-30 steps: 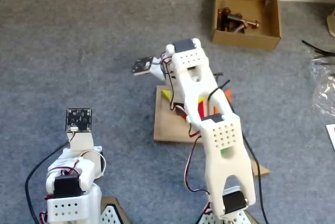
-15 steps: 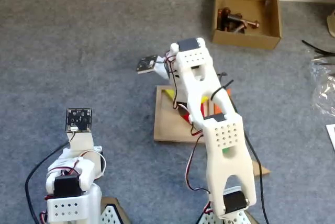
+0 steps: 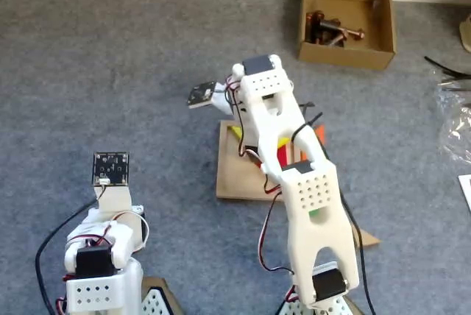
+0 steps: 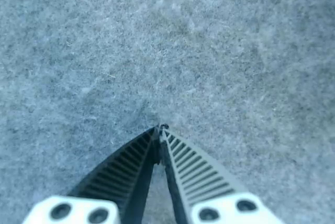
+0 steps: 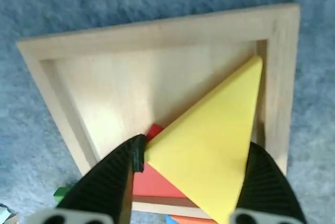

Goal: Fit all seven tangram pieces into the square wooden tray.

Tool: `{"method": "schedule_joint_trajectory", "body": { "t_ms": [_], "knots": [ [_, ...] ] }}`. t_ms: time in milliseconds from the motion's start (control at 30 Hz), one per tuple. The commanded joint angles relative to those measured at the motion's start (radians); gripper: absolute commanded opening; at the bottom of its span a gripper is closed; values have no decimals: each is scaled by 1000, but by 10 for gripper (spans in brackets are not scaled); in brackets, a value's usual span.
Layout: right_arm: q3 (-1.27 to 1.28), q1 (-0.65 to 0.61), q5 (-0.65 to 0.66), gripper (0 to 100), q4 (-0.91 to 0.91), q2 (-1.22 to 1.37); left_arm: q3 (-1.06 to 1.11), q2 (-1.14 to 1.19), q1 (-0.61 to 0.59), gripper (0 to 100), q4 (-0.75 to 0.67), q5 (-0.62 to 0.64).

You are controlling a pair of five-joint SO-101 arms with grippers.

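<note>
Currently the right gripper (image 5: 196, 153) is clamped on the yellow triangle (image 5: 209, 140), its far corner near the tray (image 5: 157, 33) rim. It apparently overlaps the red piece (image 5: 154, 179) under the jaws. Risk: released here, it rides on red, unseated. The left gripper (image 4: 159, 130) is closed and empty.

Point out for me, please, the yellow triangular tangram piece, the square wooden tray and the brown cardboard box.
yellow triangular tangram piece (image 5: 209, 145): right wrist view, middle of its top face.
square wooden tray (image 5: 157, 30): right wrist view, bare rim.
brown cardboard box (image 3: 344, 56): high view, its near wall.
</note>
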Motion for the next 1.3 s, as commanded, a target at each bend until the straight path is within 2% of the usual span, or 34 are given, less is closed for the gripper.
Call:
{"method": "schedule_joint_trajectory", "body": {
  "t_ms": [0,400,733,1267],
  "knots": [
    [-39,-27,-29,208,7,-27,21,7,-8,5,8,2],
    [-108,-108,-180,210,5,-91,21,7,-8,5,8,2],
    [-211,-93,-181,210,8,-93,21,7,-8,5,8,2],
    [-209,-91,-180,210,12,-91,21,7,-8,5,8,2]
  ]
}}
